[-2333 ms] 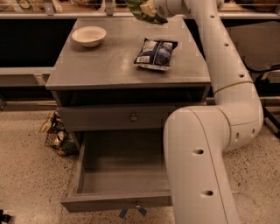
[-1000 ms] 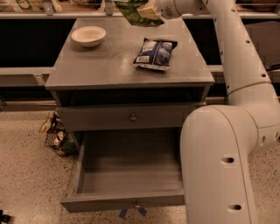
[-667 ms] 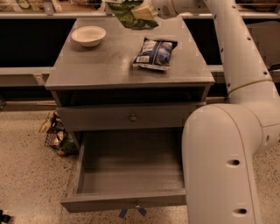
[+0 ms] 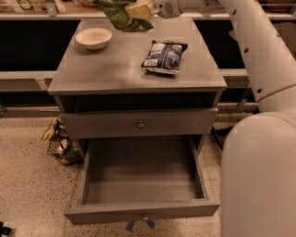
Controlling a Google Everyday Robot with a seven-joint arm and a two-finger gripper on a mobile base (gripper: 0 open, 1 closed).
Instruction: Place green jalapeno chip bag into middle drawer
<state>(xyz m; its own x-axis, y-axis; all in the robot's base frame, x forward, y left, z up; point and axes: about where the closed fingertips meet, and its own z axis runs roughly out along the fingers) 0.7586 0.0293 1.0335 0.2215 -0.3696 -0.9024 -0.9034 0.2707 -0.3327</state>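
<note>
The green jalapeno chip bag (image 4: 121,16) hangs in my gripper (image 4: 138,9) at the top of the camera view, above the far edge of the grey cabinet top (image 4: 115,69). The gripper is shut on the bag's right end. The middle drawer (image 4: 141,180) is pulled wide open below, a deep empty grey box with a small knob and blue tape bits (image 4: 138,225) at its front's lower edge. My white arm (image 4: 259,69) runs down the right side just beside the drawer's right corner.
A white bowl (image 4: 93,37) sits at the top's back left. A dark blue-and-white chip bag (image 4: 163,56) lies right of centre. A shut grey knobbed drawer front (image 4: 140,123) is above the open drawer. A wire basket with packets (image 4: 59,142) stands on the floor at the left.
My gripper has carried the green bag leftward along the back edge of the cabinet top. The drawer, bowl and blue bag have not moved.
</note>
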